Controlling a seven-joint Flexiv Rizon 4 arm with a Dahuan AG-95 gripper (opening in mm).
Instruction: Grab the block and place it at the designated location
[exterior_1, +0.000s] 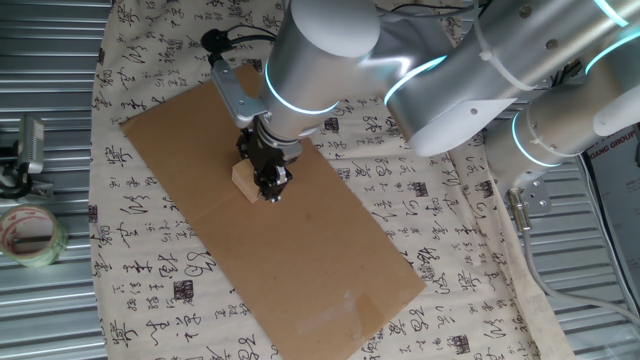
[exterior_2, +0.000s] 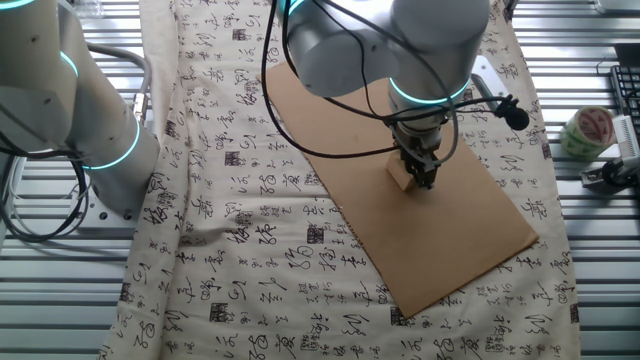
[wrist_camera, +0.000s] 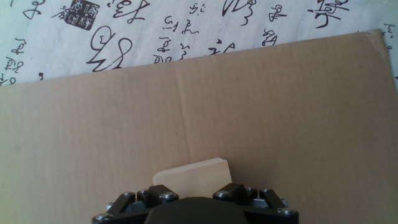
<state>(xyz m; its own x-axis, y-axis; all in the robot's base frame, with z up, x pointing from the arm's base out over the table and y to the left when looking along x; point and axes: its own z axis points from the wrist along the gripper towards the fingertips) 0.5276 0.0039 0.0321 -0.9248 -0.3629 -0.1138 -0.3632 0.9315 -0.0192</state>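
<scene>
hand (exterior_1: 271, 187): low over the cardboard sheet (exterior_1: 330, 260), fingers either side of the block, whether clamped cannot be told | wooden block (exterior_1: 244, 182): on the cardboard near its middle, at the fingertips | cardboard: flat on calligraphy cloth (exterior_1: 150, 250) | tape roll (exterior_1: 30, 236): on worktop, well apart

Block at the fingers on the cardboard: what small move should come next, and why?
Probably a short straight lift, if the grip is closed. The gripper is down at the block on the cardboard sheet, but whether the fingers clamp it is hidden. No black dot shows in any view, so I cannot tell which way to carry it.
</scene>
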